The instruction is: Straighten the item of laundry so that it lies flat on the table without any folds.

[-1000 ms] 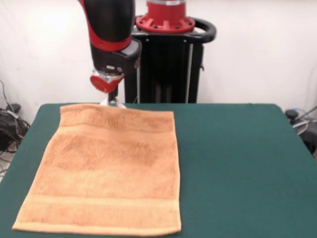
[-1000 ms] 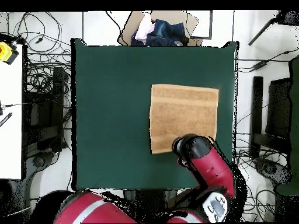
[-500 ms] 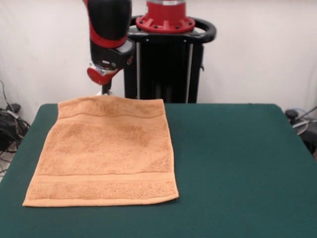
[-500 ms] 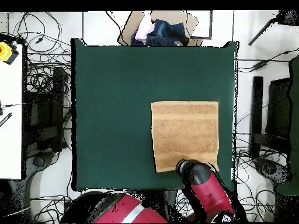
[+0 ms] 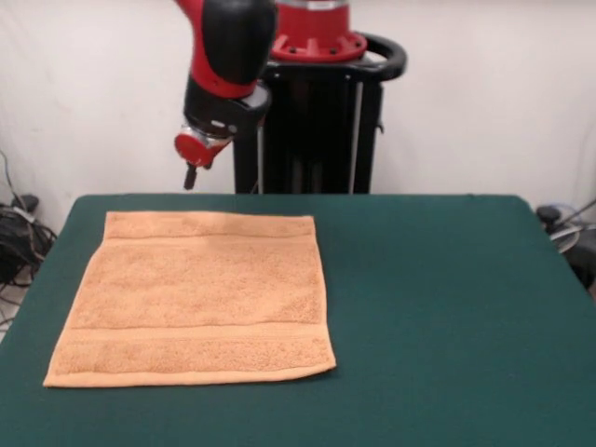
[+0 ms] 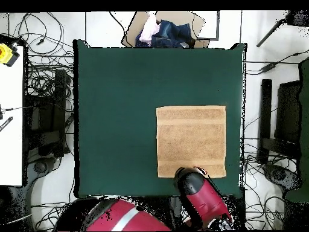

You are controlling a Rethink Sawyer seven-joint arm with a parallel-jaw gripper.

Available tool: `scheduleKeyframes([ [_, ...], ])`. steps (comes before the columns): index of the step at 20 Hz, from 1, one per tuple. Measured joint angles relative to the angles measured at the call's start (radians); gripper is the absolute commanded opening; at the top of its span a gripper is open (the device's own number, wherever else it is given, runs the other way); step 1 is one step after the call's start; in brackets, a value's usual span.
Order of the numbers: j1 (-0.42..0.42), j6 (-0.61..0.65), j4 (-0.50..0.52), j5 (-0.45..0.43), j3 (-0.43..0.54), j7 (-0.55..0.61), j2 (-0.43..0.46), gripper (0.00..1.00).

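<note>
While the green table (image 5: 447, 307) fills most of the front view, its top shows no wrinkles, and in the overhead view it takes up the middle of the frame as a dark rectangle (image 6: 121, 109). Cables lie on the floor around it in the overhead view, thickest along the left and right edges of the frame.

On the table lies the towel (image 5: 196, 298), an orange-tan square at the lower left of the front view. It lies flat with no visible folds, its four edges straight and its corners out. A woven band runs across it near the upper edge and another near the lower edge. In the overhead view the towel (image 6: 191, 141) sits at the lower right of the table, close to the table's bottom and right edges, with green showing all round it.

Above the towel's upper edge in the front view hangs the red and black arm (image 5: 228, 56), coming down from the top of the frame. Its gripper (image 5: 190, 175) hangs in the air at the upper left, apart from the towel, and holds nothing. The fingers are a small dark tip below the red wrist, and I cannot tell whether they are spread or pressed together. In the overhead view the arm (image 6: 202, 196) covers the towel's lower edge at the bottom of the frame.

A pile of cloth (image 6: 163, 31) lies beyond the table's top edge in the overhead view.
</note>
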Motion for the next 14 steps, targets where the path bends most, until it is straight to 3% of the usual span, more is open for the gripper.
scheduleKeyframes([
  [14,0.04,0.041,-0.004,-0.033,-0.022,0.0,-0.024,1.0],
])
